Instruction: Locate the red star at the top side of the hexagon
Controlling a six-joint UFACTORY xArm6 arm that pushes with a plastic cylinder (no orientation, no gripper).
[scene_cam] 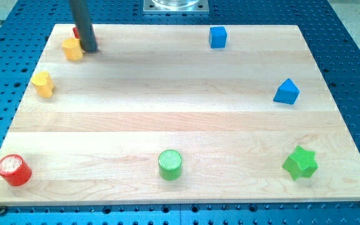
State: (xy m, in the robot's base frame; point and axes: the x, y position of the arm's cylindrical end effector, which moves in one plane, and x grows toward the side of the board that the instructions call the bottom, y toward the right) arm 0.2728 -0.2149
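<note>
Camera view shows a wooden surface (167, 119) with small blocks spread near its edges. The dark rod comes down at the view's top left, and its tip (90, 49) rests on the wood there. The arm has no pincer, so nothing is held. A yellow hexagon (72, 48) sits just to the left of the tip, touching it or almost touching. A small bit of red (76, 30) peeks out behind the rod, above the hexagon; it may be the red star, but most of it is hidden. A second yellow block (42, 84) lies lower on the left. A red cylinder (14, 169) is at the bottom left, a green cylinder (170, 165) at the bottom middle, and a green star (300, 163) at the bottom right. A blue cube (217, 37) is at the top, and a blue triangle (286, 92) is on the right.
</note>
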